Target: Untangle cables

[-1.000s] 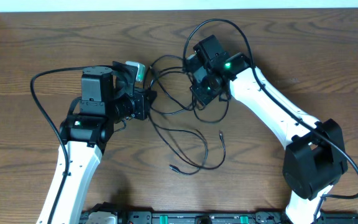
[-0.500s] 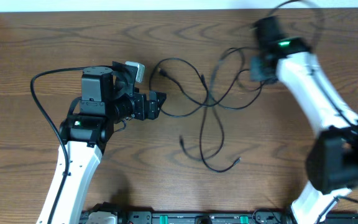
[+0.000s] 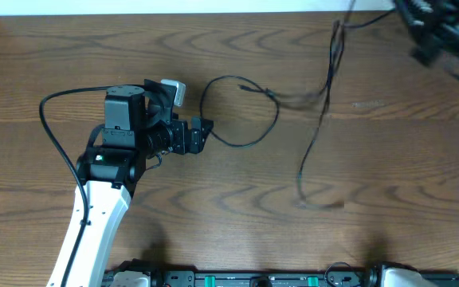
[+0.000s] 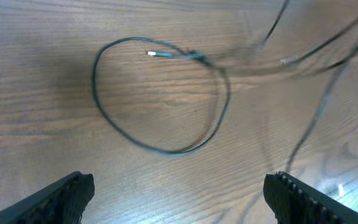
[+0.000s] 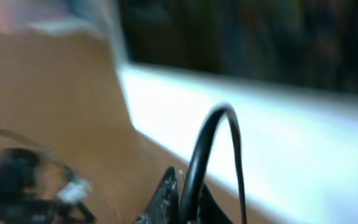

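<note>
One thin black cable [image 3: 245, 144] lies in a loose loop on the wooden table, just right of my left gripper [image 3: 205, 134]. In the left wrist view that loop [image 4: 166, 151] lies ahead of my left gripper [image 4: 179, 196], whose jaws stand wide open with nothing between them. Its small plug end [image 4: 157, 55] rests at the far side. A second black cable [image 3: 315, 135] stretches, blurred, from the table up toward the far right corner. My right arm [image 3: 453, 44] is there. In the right wrist view the right gripper [image 5: 188, 196] is shut on a black cable [image 5: 207, 137].
A white strip [image 3: 213, 6] borders the table's far edge. The left arm's thick black lead [image 3: 46, 119] arcs over the table at the left. A dark rail [image 3: 237, 279] runs along the near edge.
My left gripper has opened and let go of the tangle. The right arm has swept from the middle to the far right corner, dragging a cable out and leaving one loop behind.
</note>
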Available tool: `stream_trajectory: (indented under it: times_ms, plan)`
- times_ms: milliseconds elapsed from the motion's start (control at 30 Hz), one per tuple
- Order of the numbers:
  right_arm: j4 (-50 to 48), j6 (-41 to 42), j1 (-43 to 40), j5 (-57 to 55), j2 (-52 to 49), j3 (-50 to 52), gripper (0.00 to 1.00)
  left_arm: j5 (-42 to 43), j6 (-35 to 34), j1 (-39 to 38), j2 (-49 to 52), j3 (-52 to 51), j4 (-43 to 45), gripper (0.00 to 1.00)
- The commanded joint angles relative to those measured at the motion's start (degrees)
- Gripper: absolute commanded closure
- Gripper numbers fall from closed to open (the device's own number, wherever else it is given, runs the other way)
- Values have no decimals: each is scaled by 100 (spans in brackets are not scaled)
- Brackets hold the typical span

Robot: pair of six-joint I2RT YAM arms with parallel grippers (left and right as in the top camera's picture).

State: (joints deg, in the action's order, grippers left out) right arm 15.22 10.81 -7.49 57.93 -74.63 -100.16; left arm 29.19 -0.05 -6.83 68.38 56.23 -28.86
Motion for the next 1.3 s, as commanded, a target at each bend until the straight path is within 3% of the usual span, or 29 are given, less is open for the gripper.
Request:
stream_trajectory:
  times_ms: [0, 200, 400, 500, 633, 933, 1267]
  plan:
    - [-605, 782, -140, 833, 566, -184, 99, -33, 26, 28, 87, -61, -90, 8]
    - [-573, 1040, -278, 352, 979, -184, 99, 133, 26, 22, 273, -61, -155, 8]
    - [439, 990, -269, 452, 651, -184, 99, 1401, 446, -190, 483, -61, -24, 8]
    - [498, 984, -260, 953, 393, -184, 99, 1705, 627, -400, 503, -61, 101, 8]
    - [553, 1038, -260, 1462, 153, -184, 99, 1716, 717, -837, 503, -61, 448, 8]
    - [903, 844, -260, 1510, 96, -184, 99, 1624, 798, -1921, 664, -61, 1196, 11]
    - [1427, 420, -260, 1617, 125, -184, 99, 1624, 796, -2321, 1537, -61, 1510, 16]
